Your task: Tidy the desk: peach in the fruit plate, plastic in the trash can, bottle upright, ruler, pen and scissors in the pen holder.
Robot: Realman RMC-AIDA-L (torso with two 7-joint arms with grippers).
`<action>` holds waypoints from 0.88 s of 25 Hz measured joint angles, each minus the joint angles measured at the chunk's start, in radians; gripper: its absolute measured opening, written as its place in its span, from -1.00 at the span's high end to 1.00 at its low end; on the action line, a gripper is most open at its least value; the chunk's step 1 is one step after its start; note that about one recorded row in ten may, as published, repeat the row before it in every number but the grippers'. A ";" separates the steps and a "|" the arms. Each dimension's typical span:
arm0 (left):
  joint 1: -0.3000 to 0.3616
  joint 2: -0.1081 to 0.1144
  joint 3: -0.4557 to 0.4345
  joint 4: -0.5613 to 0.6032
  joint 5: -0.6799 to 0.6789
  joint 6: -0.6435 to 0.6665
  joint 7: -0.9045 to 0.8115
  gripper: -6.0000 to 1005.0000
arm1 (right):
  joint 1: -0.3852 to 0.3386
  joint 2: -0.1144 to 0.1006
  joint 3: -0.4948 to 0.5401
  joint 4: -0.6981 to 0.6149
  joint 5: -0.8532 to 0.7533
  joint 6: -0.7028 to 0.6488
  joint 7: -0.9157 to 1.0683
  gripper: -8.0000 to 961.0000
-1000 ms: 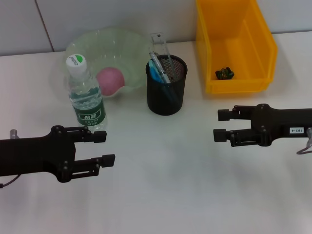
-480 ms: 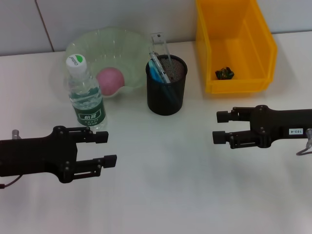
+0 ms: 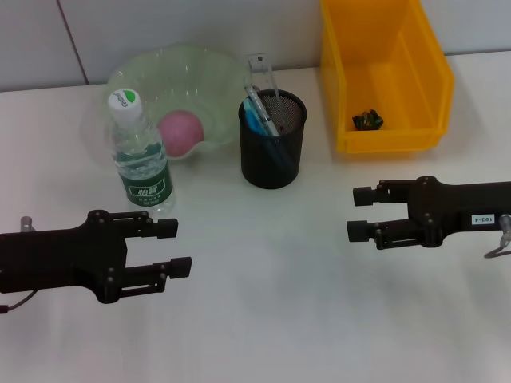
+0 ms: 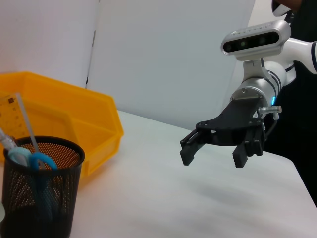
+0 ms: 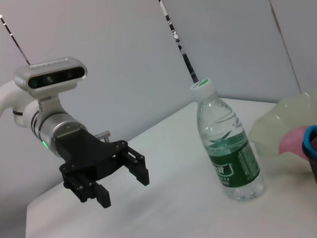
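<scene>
The clear water bottle (image 3: 140, 156) with a green label stands upright beside the pale green fruit plate (image 3: 164, 61), and the pink peach (image 3: 181, 132) lies in that plate. A black mesh pen holder (image 3: 273, 155) contains the clear ruler (image 3: 262, 69), the pen (image 3: 259, 106) and the blue-handled scissors (image 3: 254, 121). Crumpled dark plastic (image 3: 367, 120) rests in the yellow trash can (image 3: 386, 142). My left gripper (image 3: 177, 246) hovers open in front of the bottle, holding nothing. My right gripper (image 3: 357, 212) hangs open in front of the trash can, also holding nothing.
White tabletop (image 3: 271, 303) runs between the two arms, with a grey wall behind. The left wrist view shows the right gripper (image 4: 213, 158), the pen holder (image 4: 39, 198) and the trash can (image 4: 79, 124). The right wrist view shows the left gripper (image 5: 124, 191) and the bottle (image 5: 229, 148).
Both grippers have drifted slightly toward the table's front, still open. None of the objects has moved.
</scene>
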 joint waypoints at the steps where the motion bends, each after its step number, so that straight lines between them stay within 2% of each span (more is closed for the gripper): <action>1: 0.000 0.002 0.000 0.000 0.000 0.000 0.000 -0.23 | 0.001 0.000 0.000 0.001 -0.001 0.000 0.000 -0.70; 22: 0.007 0.004 0.000 0.000 0.004 0.000 0.007 -0.23 | 0.003 0.000 0.001 -0.002 -0.014 -0.014 0.006 -0.70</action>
